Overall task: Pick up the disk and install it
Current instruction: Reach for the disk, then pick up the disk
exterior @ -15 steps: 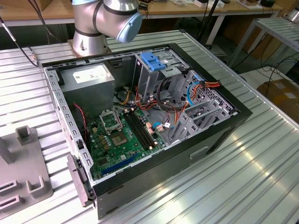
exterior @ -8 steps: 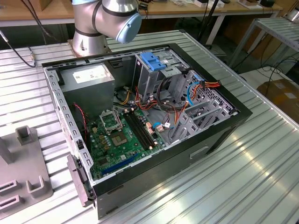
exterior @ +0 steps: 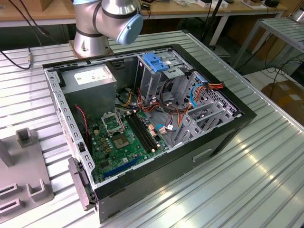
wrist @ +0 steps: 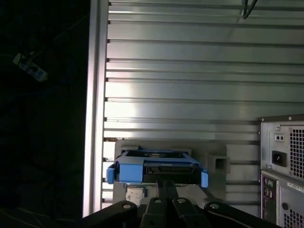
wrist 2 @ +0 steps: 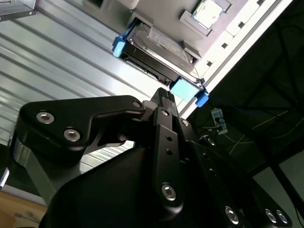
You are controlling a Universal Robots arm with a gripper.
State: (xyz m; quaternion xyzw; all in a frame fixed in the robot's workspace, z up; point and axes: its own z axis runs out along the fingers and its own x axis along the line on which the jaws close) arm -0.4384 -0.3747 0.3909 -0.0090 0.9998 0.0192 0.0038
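The disk (wrist: 156, 166) is a flat grey drive in a bright blue carrier, lying on a grey fixture (wrist: 216, 164) near the table's edge. In the second wrist view the disk (wrist 2: 156, 45) shows its labelled face and blue corner pieces. My black gripper (wrist: 166, 184) is well above the disk, and its tip (wrist 2: 164, 97) only appears beside a blue carrier piece. It is not in contact with the disk. The open computer case (exterior: 223, 137) lies on its side in the exterior view.
Inside the case are a green motherboard (exterior: 126, 137), a grey power supply (exterior: 90, 80), cable bundles and a tall metal drive cage with a blue latch (exterior: 154, 61). A grey fixture (exterior: 23, 180) stands at the exterior view's left. The table edge (wrist: 92, 118) drops to dark floor.
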